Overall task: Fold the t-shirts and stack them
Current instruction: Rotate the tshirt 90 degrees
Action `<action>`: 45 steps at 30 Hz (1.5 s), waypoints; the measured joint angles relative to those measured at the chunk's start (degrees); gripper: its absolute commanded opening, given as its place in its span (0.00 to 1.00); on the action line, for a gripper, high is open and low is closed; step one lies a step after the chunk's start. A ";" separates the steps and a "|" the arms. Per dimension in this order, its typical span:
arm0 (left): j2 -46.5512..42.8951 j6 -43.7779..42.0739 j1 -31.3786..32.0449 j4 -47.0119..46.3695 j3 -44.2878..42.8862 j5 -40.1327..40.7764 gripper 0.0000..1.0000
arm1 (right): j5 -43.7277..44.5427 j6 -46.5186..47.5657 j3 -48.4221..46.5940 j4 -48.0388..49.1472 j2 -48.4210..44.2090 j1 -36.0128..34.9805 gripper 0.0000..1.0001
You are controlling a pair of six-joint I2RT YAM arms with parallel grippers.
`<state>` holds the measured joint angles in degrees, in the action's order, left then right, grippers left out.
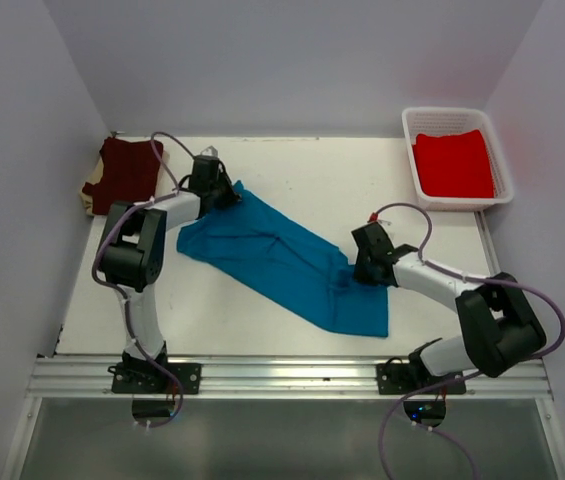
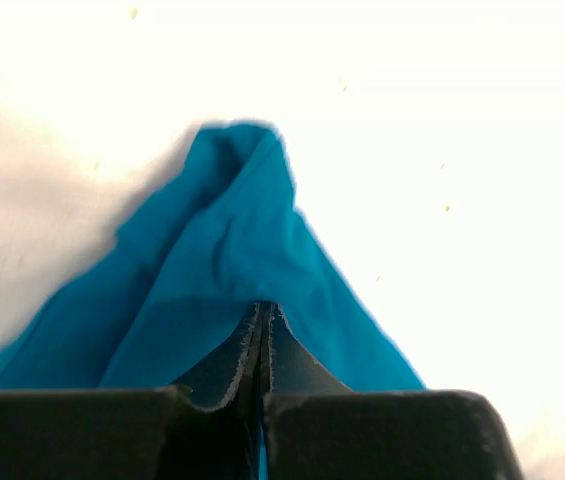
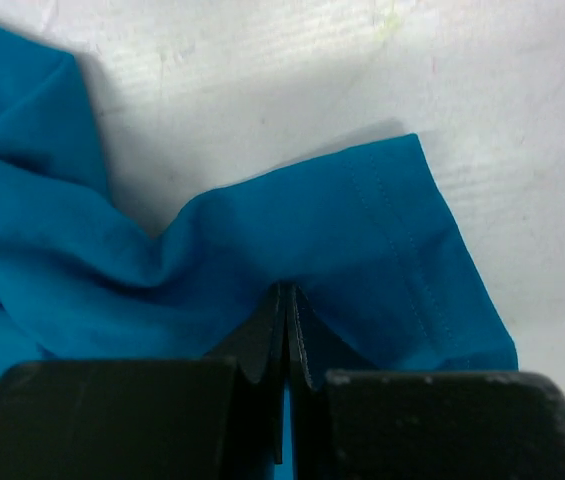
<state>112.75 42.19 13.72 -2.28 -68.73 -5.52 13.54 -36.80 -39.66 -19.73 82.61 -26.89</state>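
A teal-blue t-shirt lies stretched diagonally across the white table, from upper left to lower right. My left gripper is shut on its upper-left end; in the left wrist view the pinched teal-blue t-shirt bunches up just past the left gripper. My right gripper is shut on the cloth at its right edge; there the hemmed edge of the teal-blue t-shirt fans out ahead of the right gripper. A dark maroon t-shirt lies folded at the far left. A bright red t-shirt rests in the basket.
A white mesh basket stands at the back right corner of the table. Walls close in the table on the left, back and right. A metal rail carrying the arm bases runs along the near edge.
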 measured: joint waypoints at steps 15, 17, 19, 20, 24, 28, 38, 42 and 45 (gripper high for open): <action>8.72 -1.29 -0.20 3.13 -9.22 -5.77 0.00 | -1.03 -8.33 5.27 -14.62 -10.64 -4.87 0.00; 8.00 -1.29 -0.20 3.15 -8.17 -5.64 0.00 | -1.03 -8.66 5.25 -15.65 -10.71 -4.98 0.00; 8.26 -1.27 -0.39 3.13 -8.48 -6.03 0.00 | -1.01 -8.81 5.16 -16.31 -10.69 -5.16 0.00; 8.52 -1.27 -0.57 3.32 -8.92 -6.38 0.00 | -0.94 -8.87 5.18 -16.57 -10.71 -5.31 0.00; 9.18 -1.25 -1.22 3.26 -9.81 -7.45 0.00 | -0.81 -9.31 5.18 -17.64 -11.13 -5.73 0.00; 7.72 -1.31 -1.33 0.98 -7.65 -7.45 0.00 | 0.00 -9.73 5.18 -19.45 -12.31 -5.84 0.00; -16.06 -2.95 -0.57 -1.70 5.77 -4.04 0.00 | 0.52 -9.73 5.18 -20.04 -12.09 -5.84 0.00; -16.48 -2.97 0.63 -3.45 11.19 -3.87 0.00 | 0.50 -9.70 5.18 -19.76 -11.30 -5.84 0.00; -13.27 -2.80 1.01 -2.75 15.89 -3.93 0.00 | 0.48 -9.68 5.18 -19.67 -11.19 -5.84 0.00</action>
<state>99.48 39.40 14.72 -5.04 -52.84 -9.45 14.02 -46.48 -34.48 -39.40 71.42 -32.73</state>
